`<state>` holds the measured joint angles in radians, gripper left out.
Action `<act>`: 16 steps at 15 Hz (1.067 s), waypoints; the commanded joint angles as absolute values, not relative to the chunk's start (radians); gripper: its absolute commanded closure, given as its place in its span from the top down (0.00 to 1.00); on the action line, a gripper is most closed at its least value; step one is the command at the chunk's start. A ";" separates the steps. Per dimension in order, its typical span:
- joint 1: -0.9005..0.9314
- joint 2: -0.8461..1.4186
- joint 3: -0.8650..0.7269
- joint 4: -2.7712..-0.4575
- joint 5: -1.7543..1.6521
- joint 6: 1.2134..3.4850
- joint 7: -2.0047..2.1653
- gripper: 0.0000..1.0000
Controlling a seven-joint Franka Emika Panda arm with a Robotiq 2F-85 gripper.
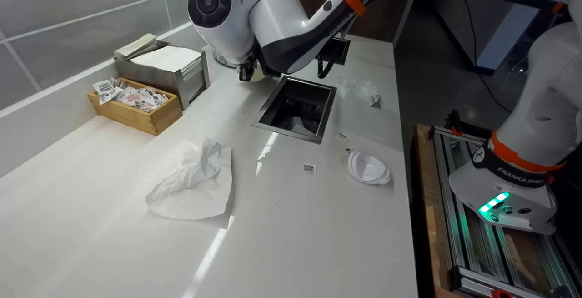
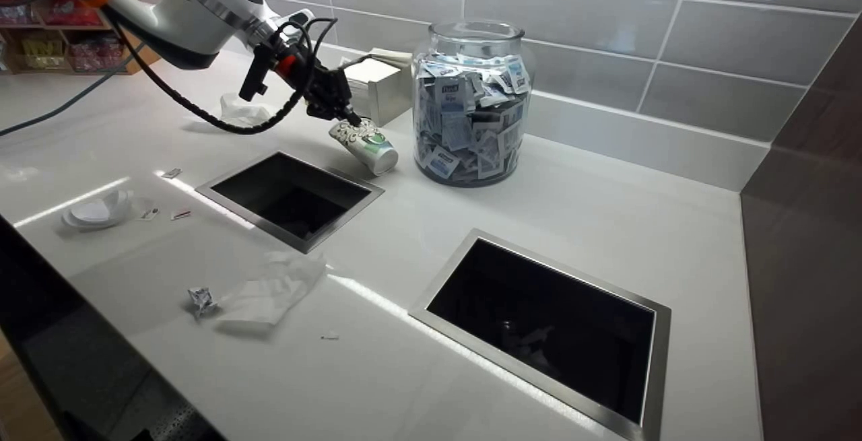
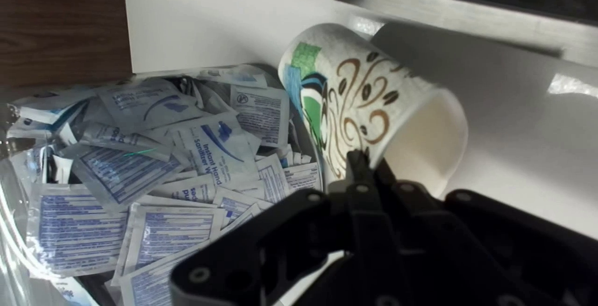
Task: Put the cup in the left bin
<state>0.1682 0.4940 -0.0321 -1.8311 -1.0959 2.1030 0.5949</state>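
Observation:
A paper cup, white with brown swirls and a green-blue patch, hangs tilted at my gripper. In the wrist view, my gripper is shut on the rim of the cup, one finger outside, one inside. Whether the cup's base touches the counter I cannot tell. In an exterior view, the cup is mostly hidden behind my gripper. The left bin is a square opening with a metal rim, just beside the cup. The left bin also shows in an exterior view and the wrist view.
A big glass jar of sachets stands close beside the cup. The right bin is farther along. A napkin holder, a wooden packet box, crumpled paper and white paper cups are on the counter.

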 commanded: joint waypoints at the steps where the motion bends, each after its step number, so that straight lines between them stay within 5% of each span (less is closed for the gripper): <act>1: 0.183 0.490 -0.020 -1.825 -1.109 2.035 0.635 0.01; 16: 0.238 0.339 0.094 -1.943 -1.072 1.709 0.641 0.01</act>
